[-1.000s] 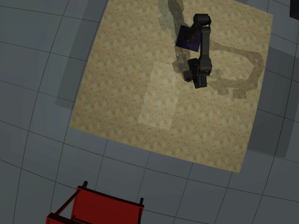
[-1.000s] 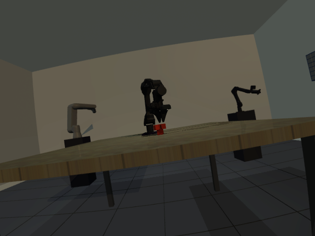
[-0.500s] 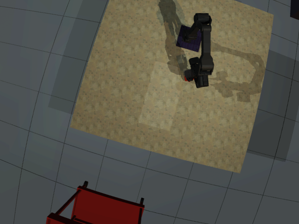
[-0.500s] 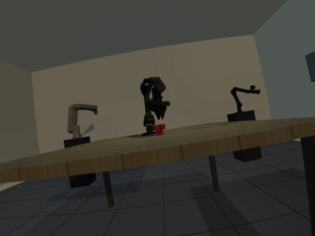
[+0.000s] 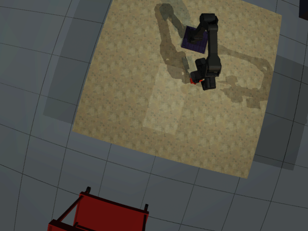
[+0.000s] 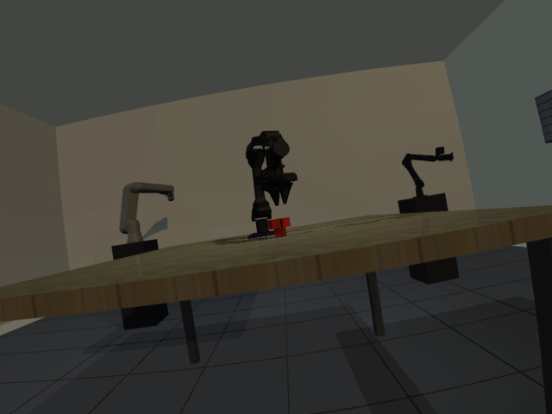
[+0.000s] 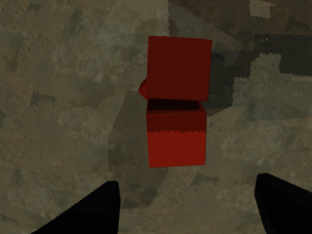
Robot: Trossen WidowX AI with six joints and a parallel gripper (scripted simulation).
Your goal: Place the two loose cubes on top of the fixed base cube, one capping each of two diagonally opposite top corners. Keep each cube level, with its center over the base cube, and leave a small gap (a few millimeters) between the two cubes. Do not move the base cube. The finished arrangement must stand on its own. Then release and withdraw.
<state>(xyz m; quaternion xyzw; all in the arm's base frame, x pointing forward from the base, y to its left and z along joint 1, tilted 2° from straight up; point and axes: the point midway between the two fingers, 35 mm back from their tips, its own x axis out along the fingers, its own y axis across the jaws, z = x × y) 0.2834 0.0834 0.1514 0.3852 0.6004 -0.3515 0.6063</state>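
Two red cubes rest side by side on top of the red base cube (image 6: 280, 232). In the wrist view one upper cube (image 7: 178, 68) is farther from the fingers and the other upper cube (image 7: 176, 141) is nearer, with a narrow dark gap between them. A corner of the base cube (image 7: 143, 90) shows at the left; the rest is hidden below them. Both upper cubes look level. My gripper (image 6: 281, 204) (image 7: 189, 189) is open and empty, above the cubes and clear of them. In the top view the arm hides most of the cubes.
The arm's base stands on a dark purple plate (image 5: 185, 46) beside the cubes on the table (image 5: 111, 99) (image 6: 191, 262). A red cart (image 5: 111, 209) stands on the floor past the table edge. Two other arms (image 6: 129, 209) (image 6: 412, 171) stand on pedestals in the background.
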